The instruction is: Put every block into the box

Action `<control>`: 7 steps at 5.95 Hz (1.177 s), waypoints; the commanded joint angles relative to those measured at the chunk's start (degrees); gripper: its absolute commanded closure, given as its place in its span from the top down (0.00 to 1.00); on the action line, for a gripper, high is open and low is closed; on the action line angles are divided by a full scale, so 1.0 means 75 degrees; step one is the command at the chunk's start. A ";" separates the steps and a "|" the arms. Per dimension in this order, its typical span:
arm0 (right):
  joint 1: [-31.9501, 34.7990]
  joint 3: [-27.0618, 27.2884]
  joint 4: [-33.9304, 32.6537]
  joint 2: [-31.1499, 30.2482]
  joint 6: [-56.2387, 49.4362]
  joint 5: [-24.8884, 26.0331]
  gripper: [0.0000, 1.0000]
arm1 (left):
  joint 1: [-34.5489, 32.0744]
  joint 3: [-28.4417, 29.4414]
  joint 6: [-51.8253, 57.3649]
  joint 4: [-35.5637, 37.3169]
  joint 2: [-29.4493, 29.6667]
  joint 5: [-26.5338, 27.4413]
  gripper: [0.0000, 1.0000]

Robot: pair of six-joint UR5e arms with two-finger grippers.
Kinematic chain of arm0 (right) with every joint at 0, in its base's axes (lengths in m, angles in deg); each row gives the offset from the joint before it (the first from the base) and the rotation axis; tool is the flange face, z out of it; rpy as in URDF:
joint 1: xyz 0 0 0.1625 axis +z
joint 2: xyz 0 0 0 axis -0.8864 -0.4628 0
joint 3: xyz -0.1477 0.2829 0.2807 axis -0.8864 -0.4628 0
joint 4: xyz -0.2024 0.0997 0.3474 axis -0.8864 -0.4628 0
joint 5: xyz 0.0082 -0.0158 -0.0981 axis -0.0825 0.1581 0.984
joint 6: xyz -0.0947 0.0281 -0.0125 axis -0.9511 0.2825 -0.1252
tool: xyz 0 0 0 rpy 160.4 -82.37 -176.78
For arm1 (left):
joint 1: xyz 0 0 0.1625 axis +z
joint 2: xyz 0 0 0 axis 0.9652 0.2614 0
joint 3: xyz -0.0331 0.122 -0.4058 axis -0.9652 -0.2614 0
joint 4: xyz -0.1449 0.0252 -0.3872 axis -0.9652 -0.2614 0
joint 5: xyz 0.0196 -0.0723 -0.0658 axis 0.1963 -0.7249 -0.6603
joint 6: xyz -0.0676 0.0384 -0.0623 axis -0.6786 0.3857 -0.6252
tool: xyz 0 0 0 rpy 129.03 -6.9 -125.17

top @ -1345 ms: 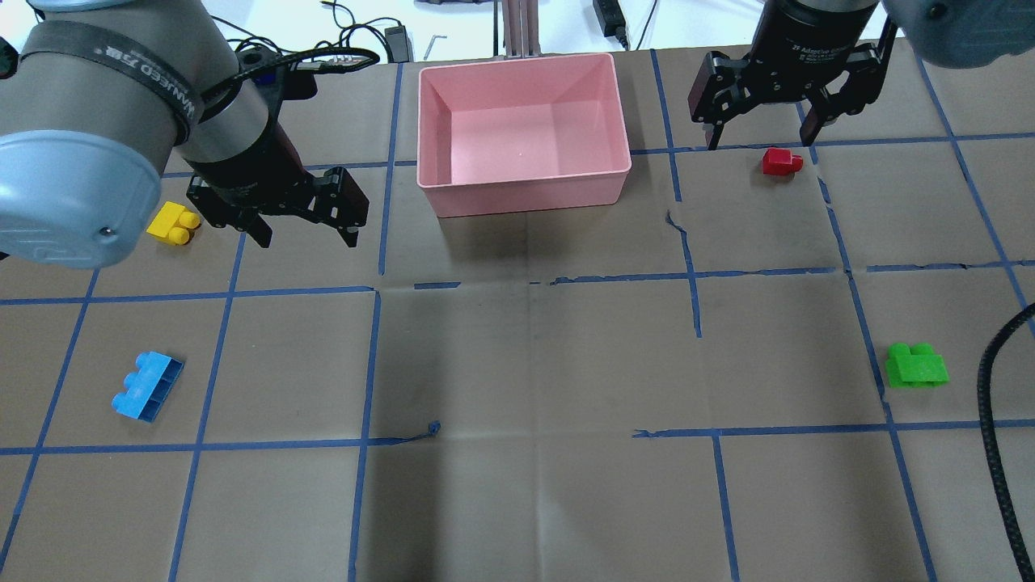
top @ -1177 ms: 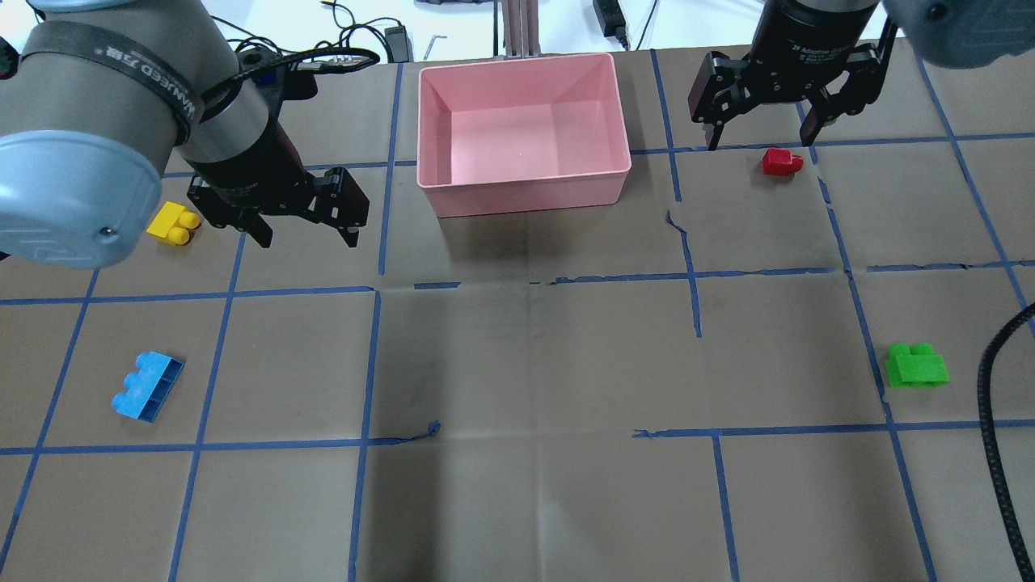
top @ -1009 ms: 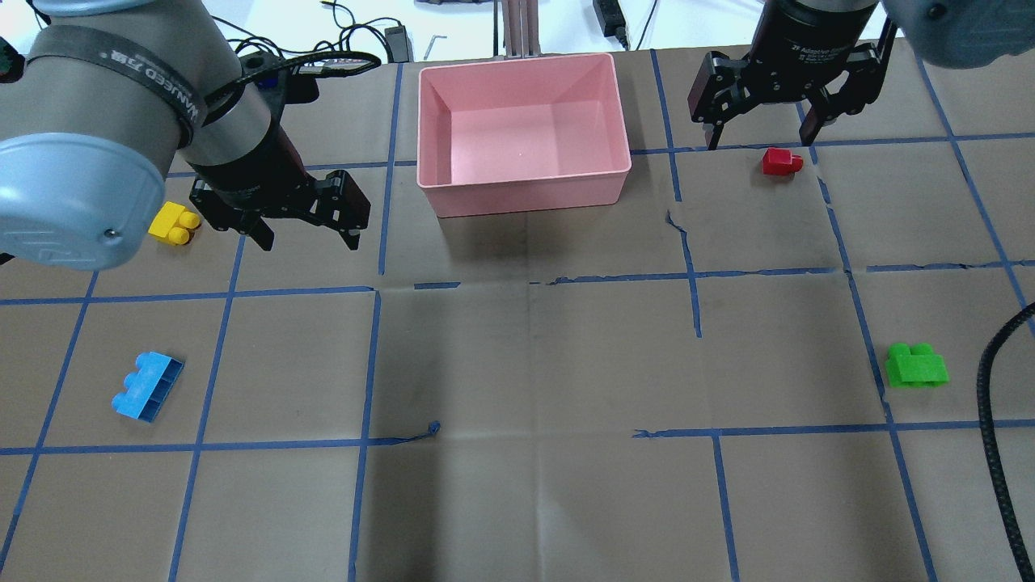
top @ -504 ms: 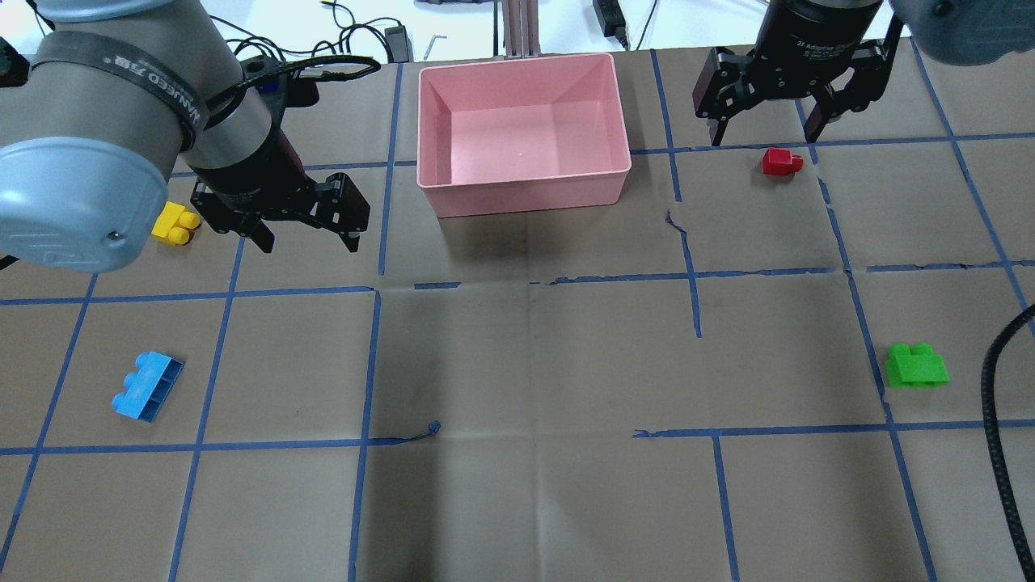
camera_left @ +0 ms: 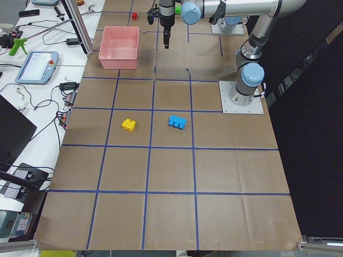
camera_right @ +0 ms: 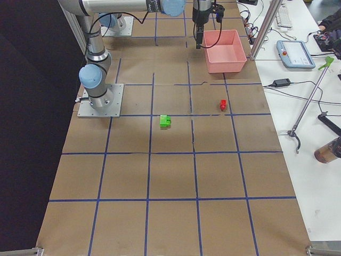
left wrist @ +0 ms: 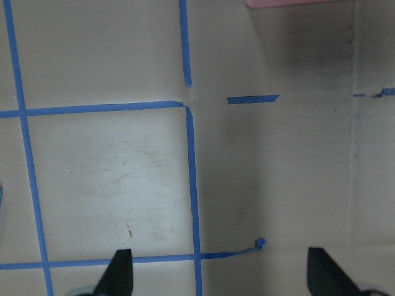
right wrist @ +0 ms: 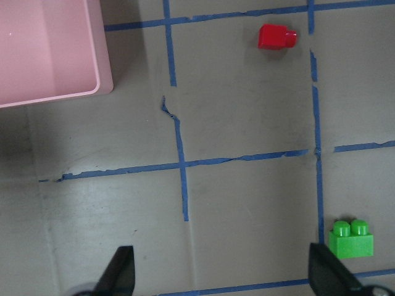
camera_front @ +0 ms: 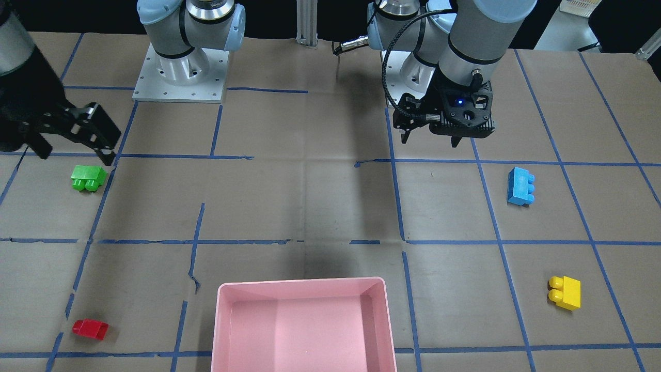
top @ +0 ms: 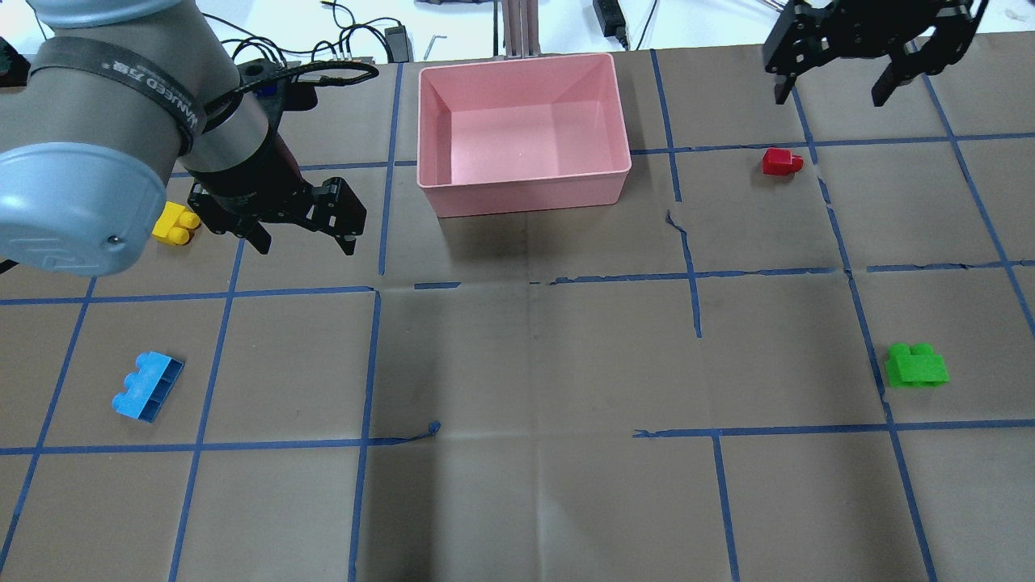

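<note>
The pink box (top: 525, 196) stands open-side up at the far middle of the table, with nothing in it. Its long axis runs across the table.

Both tools are spread open and hold nothing. The left gripper (top: 306, 242) hovers between the yellow brick and the box. The right gripper (top: 831, 97) hangs over the right side, above the red and green bricks.

All four bricks lie on their sides on the brown paper. They are probably light, stiff and rather slick, so the flat side faces should give a better hold than the studs.

- **Blue brick** (top: 148, 386): near left, long axis diagonal, studs toward the left edge, hollow base showing.
- **Green brick** (top: 916, 366): near right, long axis across the table, studs away from the robot.
- **Yellow brick** (top: 174, 224): far left, studs toward the left gripper.
- **Red brick** (top: 781, 162): right of the box, its single stud pointing right.
</note>
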 commanded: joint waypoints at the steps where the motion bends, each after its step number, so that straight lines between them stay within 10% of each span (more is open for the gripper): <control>1: -0.1565 0.0087 -0.0003 0.0095 -0.2276 0.0002 1.00 | 0.1186 -0.0164 0.1503 -0.0019 -0.0015 0.0009 0.99; 3: -0.3336 0.1427 -0.0515 -0.0009 -0.4062 -0.0056 0.99 | 0.2699 -0.1109 0.3807 0.0329 -0.0074 0.0009 0.93; 7: -0.3413 0.4077 -0.1812 -0.1392 -0.4664 0.0084 0.99 | 0.5244 -0.2590 0.7761 0.3032 0.0683 0.0009 0.98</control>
